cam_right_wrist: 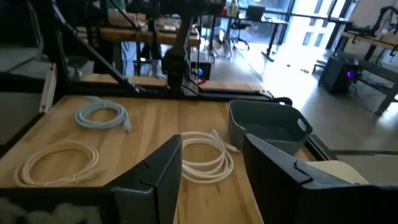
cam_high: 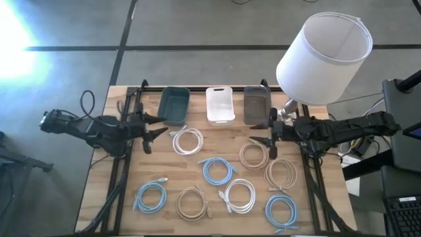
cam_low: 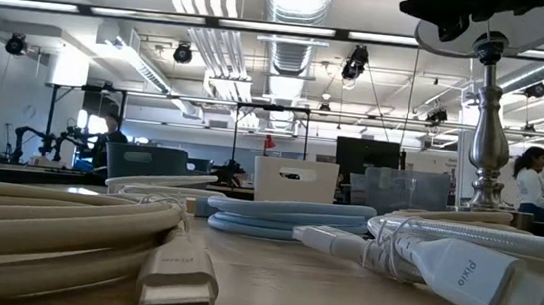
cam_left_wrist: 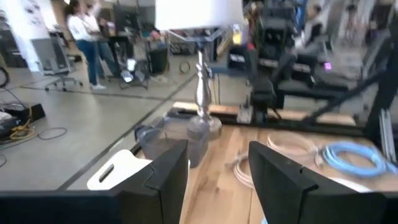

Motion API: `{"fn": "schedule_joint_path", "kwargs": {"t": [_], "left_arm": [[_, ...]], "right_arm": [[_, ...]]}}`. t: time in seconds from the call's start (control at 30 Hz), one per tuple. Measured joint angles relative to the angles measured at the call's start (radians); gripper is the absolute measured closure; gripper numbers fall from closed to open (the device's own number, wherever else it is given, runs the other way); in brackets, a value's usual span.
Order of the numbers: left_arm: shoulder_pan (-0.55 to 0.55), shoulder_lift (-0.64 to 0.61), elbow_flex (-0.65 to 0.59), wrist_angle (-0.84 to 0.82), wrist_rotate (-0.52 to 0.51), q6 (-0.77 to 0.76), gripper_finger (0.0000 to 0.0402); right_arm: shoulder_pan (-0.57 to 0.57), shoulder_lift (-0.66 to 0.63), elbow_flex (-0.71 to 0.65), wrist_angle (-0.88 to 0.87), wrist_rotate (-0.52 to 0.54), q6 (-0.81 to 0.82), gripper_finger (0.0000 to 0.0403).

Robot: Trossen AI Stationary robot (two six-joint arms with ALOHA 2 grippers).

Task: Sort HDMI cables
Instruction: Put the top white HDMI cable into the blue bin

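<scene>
Several HDMI cables lie flat on the wooden table as small round coils: a white one (cam_high: 187, 141), blue ones (cam_high: 217, 171) (cam_high: 151, 197) (cam_high: 281, 210), beige ones (cam_high: 253, 155) (cam_high: 281, 174) (cam_high: 192, 203) and another white one (cam_high: 239, 195). My left gripper (cam_high: 150, 128) hovers open above the table's left edge, pointing toward the right. My right gripper (cam_high: 270, 135) hovers open at the right, beside the grey bin, pointing left. Nothing sits between either gripper's fingers (cam_left_wrist: 168, 177) (cam_right_wrist: 161, 174).
Three bins stand in a row along the far edge: teal (cam_high: 174, 105), white (cam_high: 220, 104), grey (cam_high: 256, 105). A lamp with a white shade (cam_high: 325, 56) stands at the far right corner. Bare wood lies between the bins and the coils. People (cam_left_wrist: 84, 37) stand beyond the table.
</scene>
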Motion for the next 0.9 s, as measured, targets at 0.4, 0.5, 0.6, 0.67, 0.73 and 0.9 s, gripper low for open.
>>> {"fn": "schedule_joint_path", "kwargs": {"t": [0.4,0.5,0.6,0.67,0.73,0.9], "left_arm": [[0.002,0.242,0.074,0.003,0.004,-0.014,0.0233],[0.002,0.301,0.087,-0.016,0.004,-0.016,0.0234],[0.002,0.348,0.111,-0.020,0.004,-0.014,0.0234],[0.002,0.374,0.134,-0.002,0.003,-0.005,0.0234],[0.002,0.398,0.146,-0.016,0.003,-0.001,0.0234],[0.006,0.428,0.183,-0.007,0.003,-0.002,0.0234]], "right_arm": [[0.000,0.087,0.028,-0.029,0.000,0.014,0.0236],[-0.001,0.109,0.035,-0.026,0.000,0.013,0.0236],[-0.007,0.130,0.038,-0.025,0.000,0.022,0.0236],[-0.015,0.143,0.038,-0.025,-0.001,0.036,0.0236],[-0.024,0.156,0.038,-0.026,-0.001,0.050,0.0236],[-0.042,0.177,0.038,-0.029,-0.001,0.053,0.0236]]}}
